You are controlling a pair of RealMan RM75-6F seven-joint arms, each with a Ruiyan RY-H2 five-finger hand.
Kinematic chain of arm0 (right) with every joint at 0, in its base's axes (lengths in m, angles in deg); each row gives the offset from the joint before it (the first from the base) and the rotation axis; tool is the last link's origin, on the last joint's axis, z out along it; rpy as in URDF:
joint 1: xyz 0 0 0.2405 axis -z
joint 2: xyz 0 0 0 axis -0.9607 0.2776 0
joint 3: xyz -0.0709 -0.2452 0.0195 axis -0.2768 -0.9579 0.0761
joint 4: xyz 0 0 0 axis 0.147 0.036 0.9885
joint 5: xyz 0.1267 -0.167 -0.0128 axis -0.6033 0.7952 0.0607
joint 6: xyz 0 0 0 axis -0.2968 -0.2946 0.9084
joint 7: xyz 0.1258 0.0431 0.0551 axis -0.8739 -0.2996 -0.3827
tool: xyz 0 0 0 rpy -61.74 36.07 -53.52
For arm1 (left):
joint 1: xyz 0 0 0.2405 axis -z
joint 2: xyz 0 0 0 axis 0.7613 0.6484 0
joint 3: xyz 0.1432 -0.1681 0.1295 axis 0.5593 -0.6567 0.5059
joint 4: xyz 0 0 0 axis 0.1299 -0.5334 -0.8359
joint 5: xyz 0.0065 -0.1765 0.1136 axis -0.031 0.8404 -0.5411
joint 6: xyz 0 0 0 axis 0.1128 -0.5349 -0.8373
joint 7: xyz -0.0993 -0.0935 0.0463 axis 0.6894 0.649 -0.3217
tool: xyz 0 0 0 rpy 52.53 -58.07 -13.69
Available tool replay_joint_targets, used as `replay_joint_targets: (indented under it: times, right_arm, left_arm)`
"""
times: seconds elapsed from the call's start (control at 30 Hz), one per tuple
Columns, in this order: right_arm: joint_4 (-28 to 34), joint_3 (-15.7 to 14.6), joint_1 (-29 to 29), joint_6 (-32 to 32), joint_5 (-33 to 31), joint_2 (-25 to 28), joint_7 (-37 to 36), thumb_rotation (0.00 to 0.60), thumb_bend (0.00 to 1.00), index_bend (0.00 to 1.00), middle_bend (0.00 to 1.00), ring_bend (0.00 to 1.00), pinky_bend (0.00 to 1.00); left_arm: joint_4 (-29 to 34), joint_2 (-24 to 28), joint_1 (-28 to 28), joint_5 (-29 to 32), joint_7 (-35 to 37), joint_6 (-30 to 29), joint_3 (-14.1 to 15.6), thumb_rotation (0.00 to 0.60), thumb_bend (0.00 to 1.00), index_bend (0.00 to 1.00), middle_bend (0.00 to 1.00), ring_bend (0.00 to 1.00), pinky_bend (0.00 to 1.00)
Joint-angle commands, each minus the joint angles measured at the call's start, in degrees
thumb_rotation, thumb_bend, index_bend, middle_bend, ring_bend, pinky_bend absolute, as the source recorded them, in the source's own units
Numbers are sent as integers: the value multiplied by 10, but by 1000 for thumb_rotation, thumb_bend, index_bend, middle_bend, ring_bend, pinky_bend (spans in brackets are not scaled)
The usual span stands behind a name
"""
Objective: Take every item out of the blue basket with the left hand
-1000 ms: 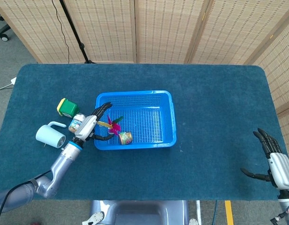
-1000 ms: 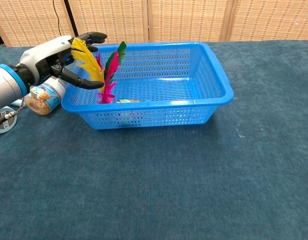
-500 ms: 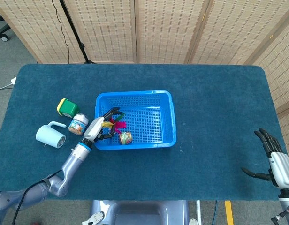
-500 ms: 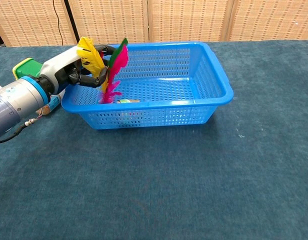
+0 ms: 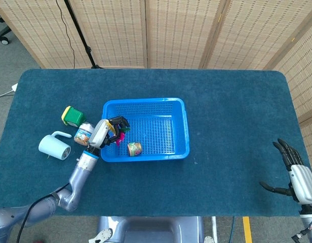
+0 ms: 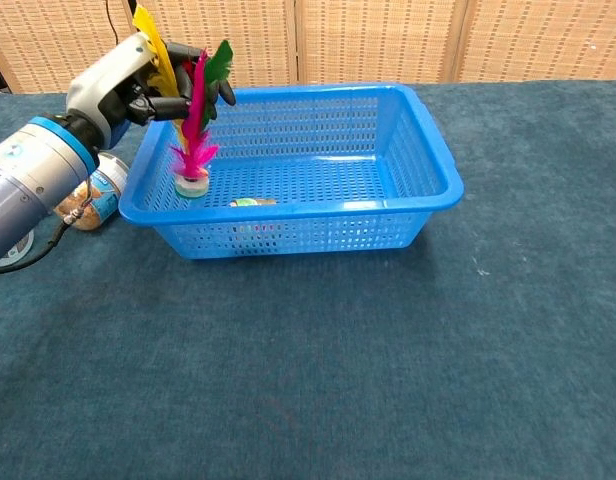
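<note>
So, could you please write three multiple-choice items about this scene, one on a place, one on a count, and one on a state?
1. Where does the white mug with a handle stand?
A. inside the basket
B. on the table, left of the blue plastic basket
C. in the right hand

2. How many items lie on the basket floor, held by no hand?
A. one
B. three
C. none

3. What is the left hand doing?
A. resting flat on the table
B. holding the feathered shuttlecock above the basket's left rim
C. holding the mug

Answers:
1 B: the head view shows the mug on the blue cloth beside the small jar and the green and yellow box.
2 A: only the small can lies there.
3 B: the fingers close on the feathers and the base hangs clear.
</note>
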Motion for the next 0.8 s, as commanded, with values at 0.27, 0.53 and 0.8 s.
replay_joint_targets:
  times: [0.27,0.53,0.8]
  right_arm:
    - [3,-1,2,-6,4,0,5,600,0,0,0,0,0]
    - [6,-3,2,-5,6,-2,10,600,0,0,0,0,0]
    - [10,-6,2,-7,12,-3,18,600,0,0,0,0,0]
  left_arm:
    - [195,146,-43,-40,-32,-66,3,600,935,704,502,513,595]
    - [301,287,-108,-65,-31,-92,54,600,936,704,502,513,595]
    - [253,323,-164,-94,17,-114,120,600,936,702,502,513,595]
